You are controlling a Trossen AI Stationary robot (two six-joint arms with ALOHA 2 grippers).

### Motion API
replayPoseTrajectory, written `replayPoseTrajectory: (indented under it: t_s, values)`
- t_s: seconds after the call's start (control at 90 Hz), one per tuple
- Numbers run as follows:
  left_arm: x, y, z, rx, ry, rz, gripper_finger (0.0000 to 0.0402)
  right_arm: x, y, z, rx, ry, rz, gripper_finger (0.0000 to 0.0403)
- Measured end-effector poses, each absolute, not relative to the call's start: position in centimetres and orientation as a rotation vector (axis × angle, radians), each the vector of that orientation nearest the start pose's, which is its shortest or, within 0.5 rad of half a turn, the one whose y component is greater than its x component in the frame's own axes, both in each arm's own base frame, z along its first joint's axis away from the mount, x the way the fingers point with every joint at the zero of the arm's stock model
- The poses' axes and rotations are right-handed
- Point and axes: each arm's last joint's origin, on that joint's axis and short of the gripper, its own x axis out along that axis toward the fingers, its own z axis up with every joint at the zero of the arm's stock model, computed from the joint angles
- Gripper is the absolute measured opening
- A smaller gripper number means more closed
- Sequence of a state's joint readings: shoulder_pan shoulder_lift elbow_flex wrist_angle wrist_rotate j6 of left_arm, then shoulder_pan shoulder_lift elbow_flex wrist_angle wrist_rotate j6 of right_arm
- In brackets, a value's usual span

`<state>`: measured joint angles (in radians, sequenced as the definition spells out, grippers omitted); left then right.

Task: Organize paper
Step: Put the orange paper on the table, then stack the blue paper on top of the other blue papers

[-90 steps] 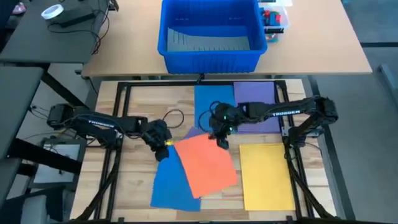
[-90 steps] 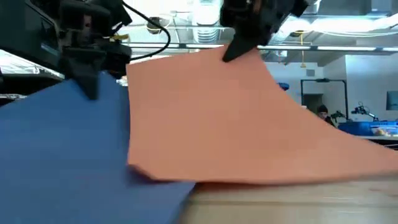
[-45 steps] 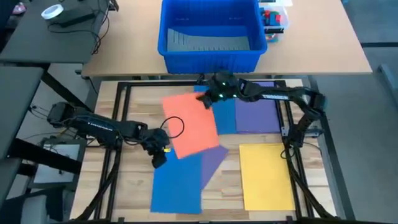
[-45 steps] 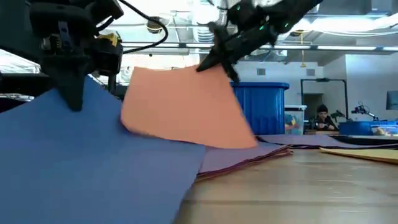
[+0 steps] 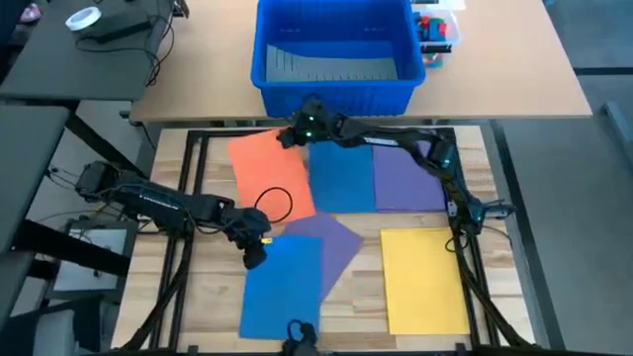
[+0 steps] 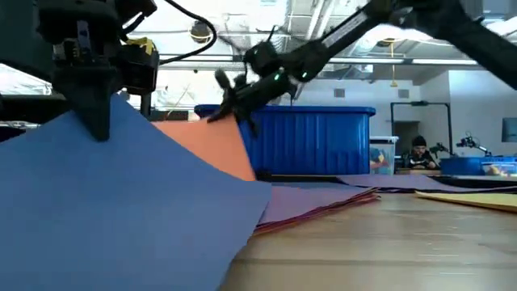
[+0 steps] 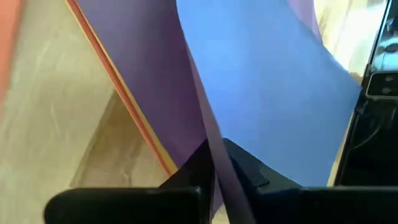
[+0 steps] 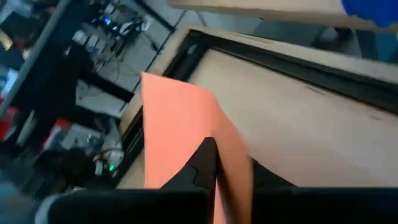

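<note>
2 sheets pinched, 1 per arm

Near, the left gripper (image 5: 255, 247) clenches the blue sheet (image 5: 282, 292)'s corner; it should drag low and flat. Farther, the right gripper (image 5: 297, 133) grasps the thin, lifted orange sheet (image 5: 269, 175) beside the bin (image 5: 331, 89); lower it before releasing.

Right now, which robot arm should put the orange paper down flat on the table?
The right arm. Its end effector is shut on the orange sheet's far corner, near the blue bin. The left end effector is busy gripping the blue sheet.
</note>
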<state>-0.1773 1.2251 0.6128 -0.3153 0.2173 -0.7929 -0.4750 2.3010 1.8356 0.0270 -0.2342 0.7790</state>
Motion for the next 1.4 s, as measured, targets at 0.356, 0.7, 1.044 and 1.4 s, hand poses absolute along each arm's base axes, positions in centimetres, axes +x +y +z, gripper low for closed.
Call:
replayPoseTrajectory:
  t_s: [0.356,0.7,1.044,1.4]
  values:
    - [22.3,-4.7,18.6,-0.840,0.961,0.100,0.0008,48.4,-23.4,19.0,1.077,0.177,-0.537,0.0000]
    - [22.4,-4.7,18.7,-0.846,0.944,0.100,0.0008,48.2,-23.3,18.6,1.037,0.233,-0.547,0.0036]
    - [22.3,-4.7,18.7,-0.841,0.954,0.104,0.0008,46.6,-25.1,19.3,0.712,0.364,-0.490,0.0169]
    - [22.3,-4.7,18.7,-0.805,0.954,0.088,0.0008,41.9,-22.0,26.6,0.293,0.696,-0.206,0.0179]
